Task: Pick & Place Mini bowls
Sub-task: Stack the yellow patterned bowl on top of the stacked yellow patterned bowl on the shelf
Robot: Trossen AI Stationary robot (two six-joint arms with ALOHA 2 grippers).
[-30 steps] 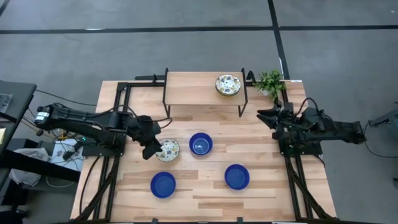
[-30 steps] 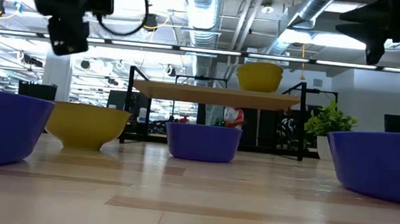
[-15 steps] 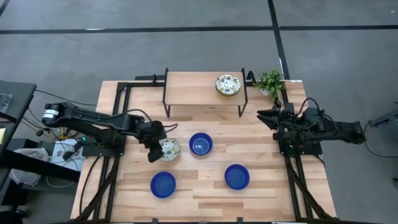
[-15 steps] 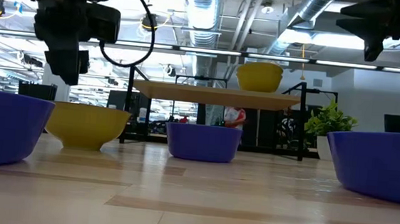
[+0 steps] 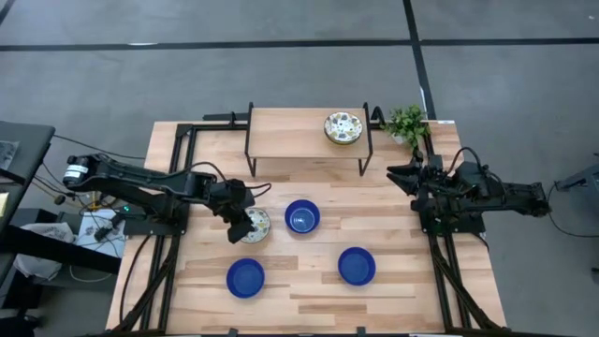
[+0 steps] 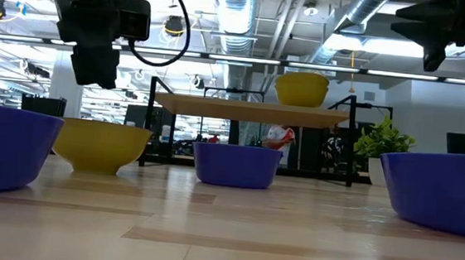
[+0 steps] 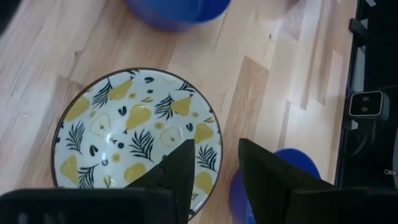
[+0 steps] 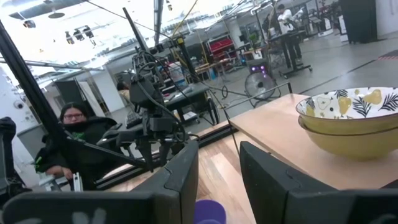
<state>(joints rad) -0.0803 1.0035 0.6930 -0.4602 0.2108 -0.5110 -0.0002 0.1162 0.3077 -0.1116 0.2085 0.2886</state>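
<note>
The raised wooden shelf (image 5: 307, 136) at the back of the table (image 5: 402, 281) serves as reference. Two patterned bowls, stacked (image 5: 343, 128), sit on its right end; the right wrist view shows them as a stack (image 8: 348, 121), which the high view does not resolve. A small potted plant (image 5: 408, 123) stands just off the shelf's right end.

In front of the shelf, toward the left, a patterned bowl (image 5: 253, 226) rests on the table. The left gripper (image 5: 238, 221) hangs above this bowl's left rim. The left wrist view alone shows the detail: the two fingers (image 7: 180, 171) stand apart with a gap between them, the near rim of the bowl (image 7: 134, 134) below them, nothing held. The low view shows the left gripper (image 6: 95, 61) clear above the bowl (image 6: 101, 145), not touching it; the bowl's outside is plain yellow there.

A blue bowl (image 5: 301, 217) sits just right of the patterned one, in front of the shelf's middle. Two more blue bowls lie nearer the front edge: one front-left (image 5: 245, 278), one front-right (image 5: 357, 266). All are apart from each other, with bare wood between.

The right gripper (image 5: 404, 175) waits by the table's right edge, right of the shelf, raised, its fingers (image 8: 186, 180) parted and empty. A person (image 8: 71, 146) sits in the room beyond, seen only in the right wrist view.

Black frame rails (image 5: 178, 178) run along both side edges.
</note>
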